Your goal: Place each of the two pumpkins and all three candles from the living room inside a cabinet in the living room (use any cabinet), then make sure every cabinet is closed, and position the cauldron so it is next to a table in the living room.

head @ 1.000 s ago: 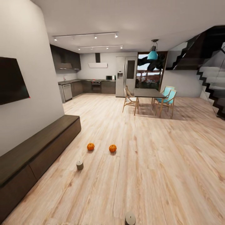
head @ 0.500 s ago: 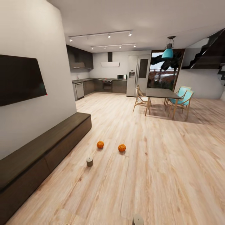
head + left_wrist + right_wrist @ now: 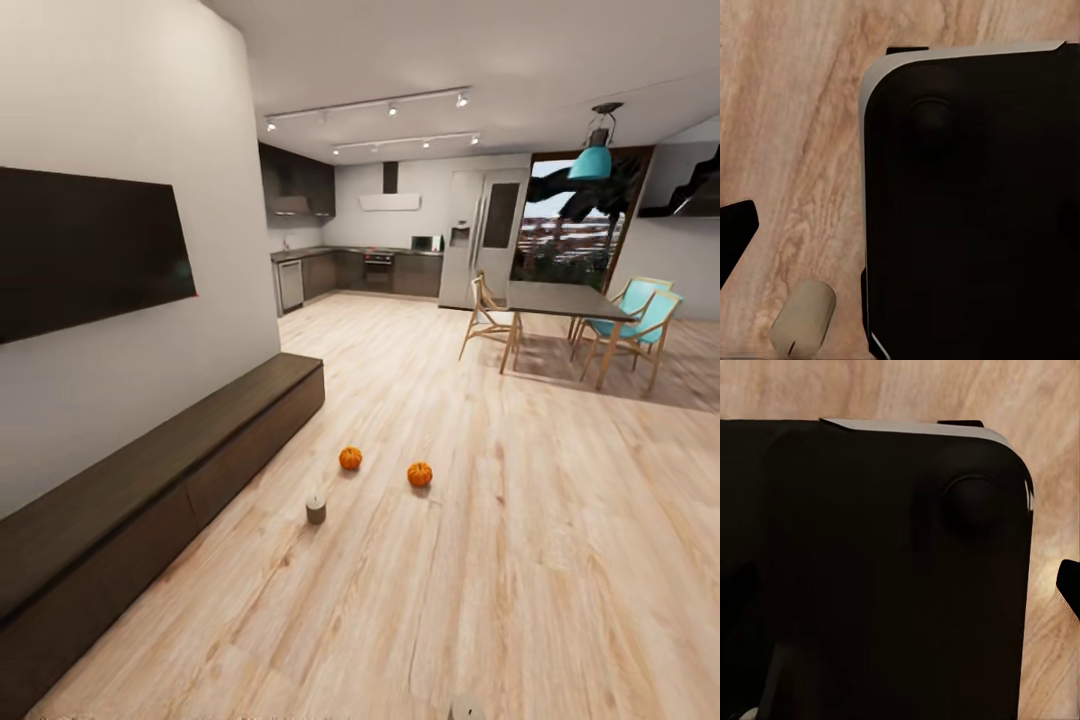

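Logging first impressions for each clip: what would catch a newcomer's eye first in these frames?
Two bright-orange pumpkins sit apart on the pale wood floor, with a grey-beige candle just nearer the camera. The long dark-brown cabinet runs along the left wall under a black screen, its fronts looking closed. Farther back stands a dining table with turquoise chairs.

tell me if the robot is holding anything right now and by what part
It is holding nothing: the pictures show both grippers empty. The two pumpkins and a candle sit loose on the floor.
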You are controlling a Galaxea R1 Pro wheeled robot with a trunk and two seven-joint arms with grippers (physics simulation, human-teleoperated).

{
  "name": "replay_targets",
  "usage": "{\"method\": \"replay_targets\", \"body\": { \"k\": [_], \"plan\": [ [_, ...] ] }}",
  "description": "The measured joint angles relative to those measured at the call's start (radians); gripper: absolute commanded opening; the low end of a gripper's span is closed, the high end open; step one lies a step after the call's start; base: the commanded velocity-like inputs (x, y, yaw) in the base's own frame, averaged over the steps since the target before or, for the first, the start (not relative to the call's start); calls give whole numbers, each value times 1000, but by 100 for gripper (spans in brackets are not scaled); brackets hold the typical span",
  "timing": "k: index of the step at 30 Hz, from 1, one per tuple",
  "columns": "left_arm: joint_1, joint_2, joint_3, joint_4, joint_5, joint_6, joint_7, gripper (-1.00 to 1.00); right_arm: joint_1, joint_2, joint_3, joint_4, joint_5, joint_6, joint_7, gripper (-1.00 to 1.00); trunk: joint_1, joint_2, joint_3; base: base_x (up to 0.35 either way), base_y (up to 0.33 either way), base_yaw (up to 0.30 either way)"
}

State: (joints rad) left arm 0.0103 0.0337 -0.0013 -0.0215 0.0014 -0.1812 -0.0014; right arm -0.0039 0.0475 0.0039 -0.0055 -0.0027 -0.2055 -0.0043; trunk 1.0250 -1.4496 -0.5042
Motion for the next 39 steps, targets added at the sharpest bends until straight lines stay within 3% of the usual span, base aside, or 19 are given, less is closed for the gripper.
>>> {"method": "replay_targets", "body": {
  "k": [39],
  "plan": [
    [0, 0, 0, 0, 0, 0, 0, 100, 0, 0, 2, 0, 3, -4, 6, 100, 0, 0, -29, 0, 0, 224]
  ]
}}
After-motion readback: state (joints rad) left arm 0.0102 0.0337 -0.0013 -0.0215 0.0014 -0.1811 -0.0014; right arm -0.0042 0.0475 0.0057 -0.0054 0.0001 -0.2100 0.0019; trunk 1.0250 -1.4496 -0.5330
